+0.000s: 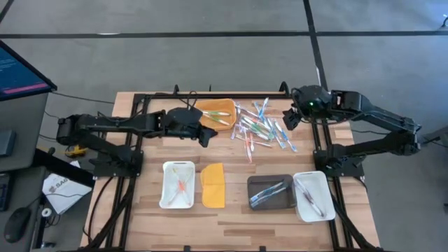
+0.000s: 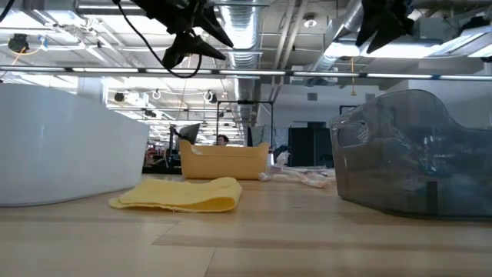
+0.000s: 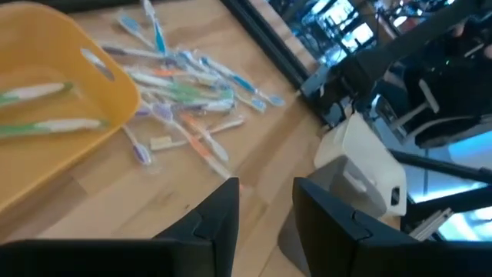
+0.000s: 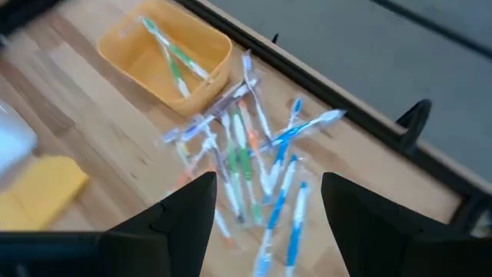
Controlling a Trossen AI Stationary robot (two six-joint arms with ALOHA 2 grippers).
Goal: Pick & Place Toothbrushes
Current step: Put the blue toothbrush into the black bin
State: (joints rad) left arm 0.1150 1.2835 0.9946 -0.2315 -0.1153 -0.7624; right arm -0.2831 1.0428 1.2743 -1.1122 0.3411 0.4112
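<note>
The left pincer (image 1: 205,134) hangs above the wooden surface (image 1: 231,210) with its fingers (image 3: 219,219) parted and nothing between them, just beside the orange tray (image 1: 215,114), which holds two green toothbrushes (image 3: 46,123). The right pincer (image 1: 289,119) is likewise spread and empty, poised at the far edge of the loose pile of toothbrushes (image 1: 260,128), a scatter of blue, green, orange and clear ones next to the orange tray. Nearer the front edge sit a white tray (image 1: 178,185) with an orange brush inside, a folded yellow cloth (image 1: 213,185), a dark grey tray (image 1: 271,192) and another white tray (image 1: 311,195).
</note>
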